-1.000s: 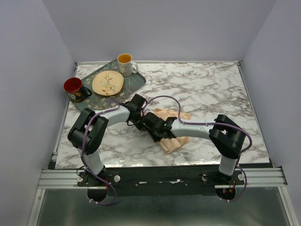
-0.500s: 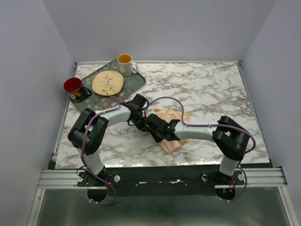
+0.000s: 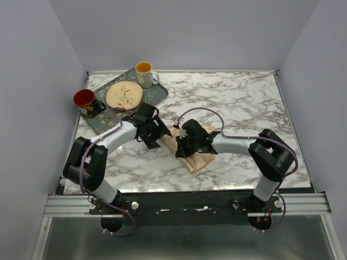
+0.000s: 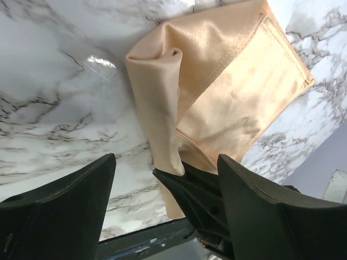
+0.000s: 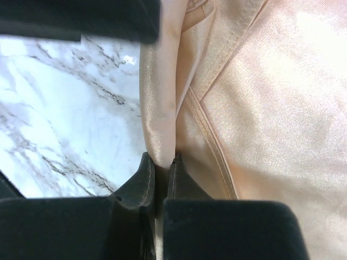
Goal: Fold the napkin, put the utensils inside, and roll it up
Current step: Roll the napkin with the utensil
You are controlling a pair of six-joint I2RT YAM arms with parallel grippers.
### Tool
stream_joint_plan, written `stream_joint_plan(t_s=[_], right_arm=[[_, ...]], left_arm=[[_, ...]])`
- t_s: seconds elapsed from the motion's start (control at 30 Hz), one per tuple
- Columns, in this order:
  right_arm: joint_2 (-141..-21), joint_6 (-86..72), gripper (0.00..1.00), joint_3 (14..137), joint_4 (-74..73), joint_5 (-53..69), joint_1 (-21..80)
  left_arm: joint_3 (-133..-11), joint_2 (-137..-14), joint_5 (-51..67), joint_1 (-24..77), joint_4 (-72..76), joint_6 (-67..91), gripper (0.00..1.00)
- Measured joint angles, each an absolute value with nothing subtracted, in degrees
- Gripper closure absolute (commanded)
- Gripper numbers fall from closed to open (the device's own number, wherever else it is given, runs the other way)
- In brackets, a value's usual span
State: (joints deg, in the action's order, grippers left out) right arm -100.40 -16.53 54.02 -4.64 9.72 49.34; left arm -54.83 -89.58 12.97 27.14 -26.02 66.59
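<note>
The right pincer [image 5: 160,170] is closed tight on a raised fold of the napkin [image 5: 260,108]. The cloth is squeezed thin between its two fingers [image 5: 142,181]. From that grip the fold runs away from the pincer as a soft ridge. To the ridge's right the napkin spreads in flat, hemmed layers, and bare marble worktop [image 5: 59,103] lies to its left.

The left pincer [image 4: 165,162] stands wide open and holds nothing. The gripped end of the napkin sits in the gap between its fingers [image 4: 65,206], along with the dark tip of the right pincer, and the cloth touches neither finger as far as the wrist view shows.

From above, the two pincers sit close together at the napkin's left edge, the left one just beside the right. The napkin lies folded on the worktop under and to the right of the right pincer.

Well beyond the left pincer, at the far left corner, is a tray [image 3: 158,95]. It carries a plate [image 3: 124,95], with a yellow mug [image 3: 144,73] at its far end and a red mug [image 3: 85,102] at its left end.
</note>
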Motion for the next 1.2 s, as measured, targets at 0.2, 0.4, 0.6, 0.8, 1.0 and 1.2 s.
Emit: stream_joint_plan(t_s=[0.2, 0.4, 0.6, 0.8, 1.0, 1.2], right_arm=[[-101.2, -16.2, 0.99, 51.5, 0.6, 21.7, 44.7], [-106.1, -15.6, 0.99, 52.2, 4.0, 38.0, 38.6], [-111.8, -15.4, 0.99, 54.2, 5.4, 50.7, 35.1], [-115.3, -16.0, 1.0, 55.3, 5.5, 58.2, 33.8], [-116.6, -17.6, 0.99, 55.4, 5.3, 60.9, 32.8], [-117.7, -19.2, 0.99, 56.1, 5.0, 62.3, 32.4]], left_arm=[[-52.8, -87.2, 12.9, 24.4, -25.2, 62.2, 0.2], [-45.3, -85.9, 15.7, 24.4, -20.8, 61.4, 0.21], [-43.5, -85.9, 17.3, 25.7, -16.9, 62.8, 0.25], [-44.2, -88.8, 18.5, 27.0, -10.7, 65.5, 0.32], [-42.9, -90.4, 18.9, 27.1, -8.8, 69.8, 0.27], [-42.7, -88.4, 18.5, 28.8, -9.8, 72.4, 0.26]])
